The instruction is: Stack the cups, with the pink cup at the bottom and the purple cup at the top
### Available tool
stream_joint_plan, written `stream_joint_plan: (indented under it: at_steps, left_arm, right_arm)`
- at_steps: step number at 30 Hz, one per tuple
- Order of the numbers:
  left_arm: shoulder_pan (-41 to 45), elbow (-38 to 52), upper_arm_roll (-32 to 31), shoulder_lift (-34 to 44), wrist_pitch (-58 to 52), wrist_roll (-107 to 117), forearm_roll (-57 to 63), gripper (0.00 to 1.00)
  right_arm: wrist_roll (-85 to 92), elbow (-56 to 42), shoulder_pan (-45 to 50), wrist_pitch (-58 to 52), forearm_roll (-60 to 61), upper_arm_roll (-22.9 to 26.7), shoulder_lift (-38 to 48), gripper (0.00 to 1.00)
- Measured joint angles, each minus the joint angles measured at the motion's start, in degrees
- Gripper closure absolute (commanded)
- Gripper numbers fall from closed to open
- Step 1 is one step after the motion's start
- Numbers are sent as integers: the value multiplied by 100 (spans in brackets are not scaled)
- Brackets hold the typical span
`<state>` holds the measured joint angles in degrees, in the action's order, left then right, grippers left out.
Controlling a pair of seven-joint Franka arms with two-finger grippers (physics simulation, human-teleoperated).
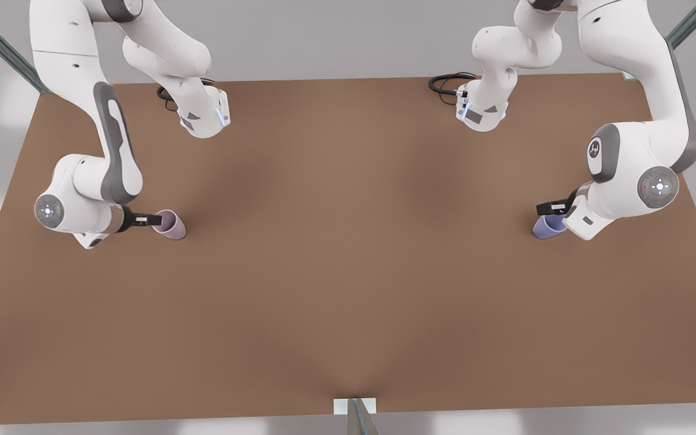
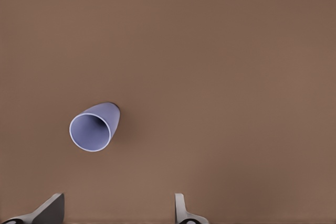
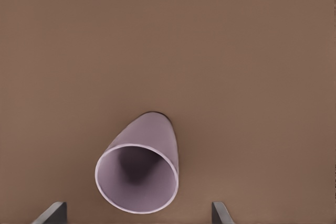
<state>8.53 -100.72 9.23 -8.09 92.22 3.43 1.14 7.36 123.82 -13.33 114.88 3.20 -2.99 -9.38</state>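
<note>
Currently both arms hover low, one per cup, likely so each can grasp without crossing: the left gripper (image 1: 550, 208) is above the purple cup (image 1: 548, 227) at the front view's right, fingers (image 2: 181, 208) spread and empty. The right gripper (image 1: 145, 219) is beside the pink cup (image 1: 170, 225) at the front view's left, fingers (image 3: 220, 212) apart around nothing. Both cups stand upright on the brown counter (image 1: 348, 272), well apart, so stacking has not begun.

purple cup (image 1: 546, 228) half tucked under the left gripper (image 1: 556, 209), both arms' upper parts cut off up top
</note>
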Motion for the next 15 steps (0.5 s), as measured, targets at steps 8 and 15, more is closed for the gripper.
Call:
stream_joint_plan:
  at_steps: [8,15]
  left_arm:
    - [0,0,0,-43,-15,9,0,0]
    - [0,8,0,-79,-11,9,0,0]
  right_arm:
    - [248,316,-188,544,-39,0,-249,0]
    - [240,564,-86,974,-185,-3,-320,18]
